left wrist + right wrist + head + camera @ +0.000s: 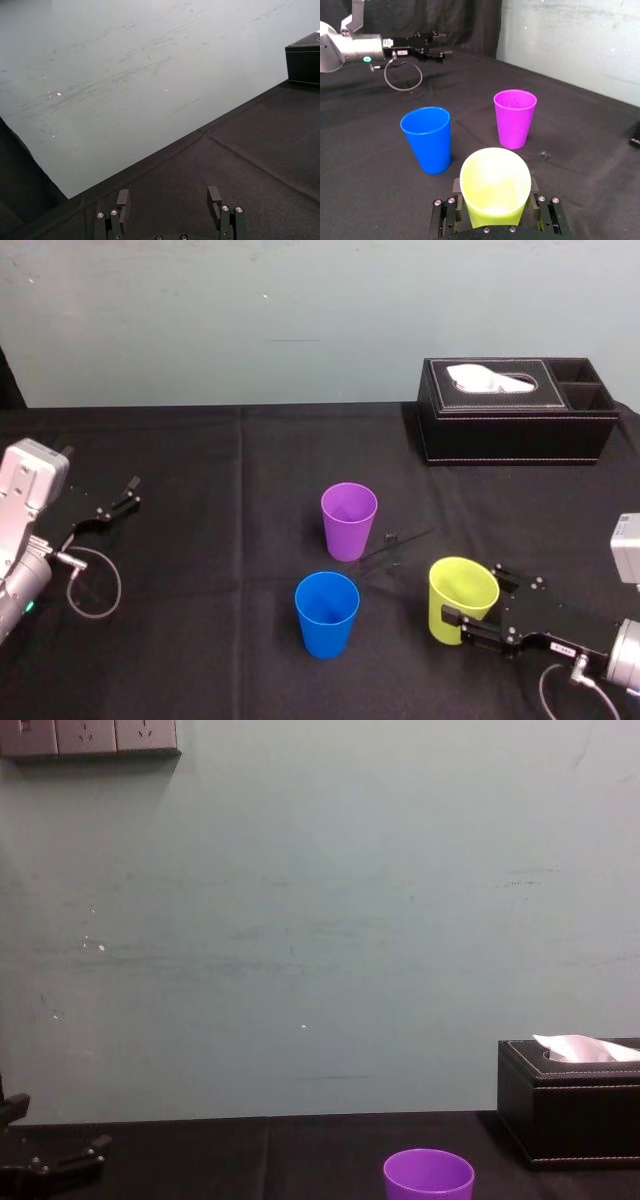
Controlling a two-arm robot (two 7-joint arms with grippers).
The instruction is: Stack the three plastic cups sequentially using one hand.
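1. Yellow-green cup [462, 598] [495, 187] first: mouth up, at about 4 o'clock from the purple cup [348, 520] [514, 118] [428, 1175] on the head view, and well apart from it
2. Right gripper [475, 597] [495, 205] has it! It reaches in from 4 o'clock, with one black finger on each side of the cup wall and the jaws clamped below the rim
3. Whether the held cup's base touches the black cloth [200, 540], I cannot tell
4. Blue cup [327, 613] [427, 139] stands upright at 9 o'clock from the held cup, and at about 6 o'clock from the purple one; it is near both, touching neither
5. Purple cup stands upright near the middle of the table, mouth up and nothing in it
6. Left gripper [130, 490] [168, 200] [440, 45] sits far out at 9 o'clock, low over the cloth, its jaws spread with nothing between them
7. Black tissue box [515, 410] [304, 62] [570, 1100] sits back at 2 o'clock by the wall, a white tissue poking from its top
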